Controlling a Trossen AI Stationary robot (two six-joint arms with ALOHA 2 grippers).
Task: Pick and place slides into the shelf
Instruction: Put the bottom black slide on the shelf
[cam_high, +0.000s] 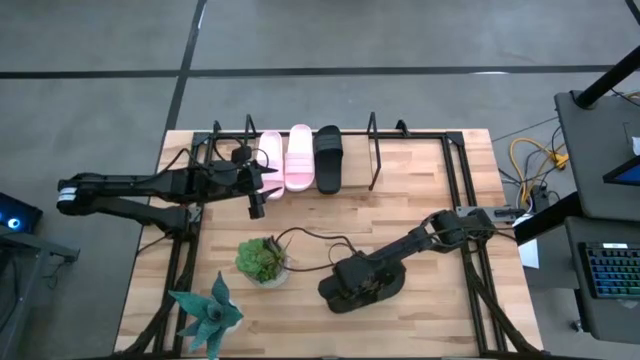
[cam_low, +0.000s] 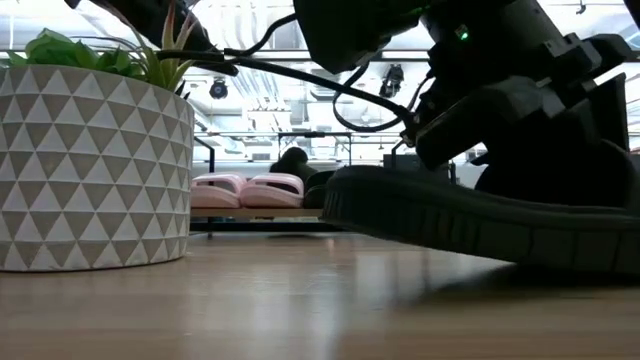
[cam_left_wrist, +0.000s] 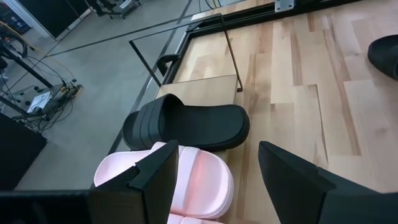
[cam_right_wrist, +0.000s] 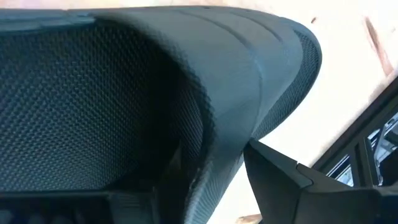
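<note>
The shelf (cam_high: 375, 150) stands at the table's far edge. On it lie two pale pink slides (cam_high: 285, 160) and one black slide (cam_high: 329, 158), side by side. My left gripper (cam_high: 256, 205) hovers open just in front of the pink slides, with nothing between its fingers (cam_left_wrist: 155, 171). A second black slide (cam_high: 338, 292) is near the table's front middle, and my right gripper (cam_high: 362, 283) comes down on it from the right and is still part open around its strap. My right gripper has its fingers around the black slide's wide strap (cam_right_wrist: 224, 130), at the strap's edge. One finger (cam_right_wrist: 174, 171) is inside under the strap and the other (cam_right_wrist: 280, 180) is outside it. The fingers slant down from above. The slide is tilted, one end (cam_low: 335, 205) raised off the table.
A succulent in a triangle-patterned pot (cam_high: 264, 260) stands just left of the tilted slide, close in the low view (cam_low: 90, 170). A second spiky plant (cam_high: 208, 312) is at the front left. A cable (cam_high: 310, 235) loops over the table. The shelf has free room (cam_high: 355, 165) beside its black slide.
</note>
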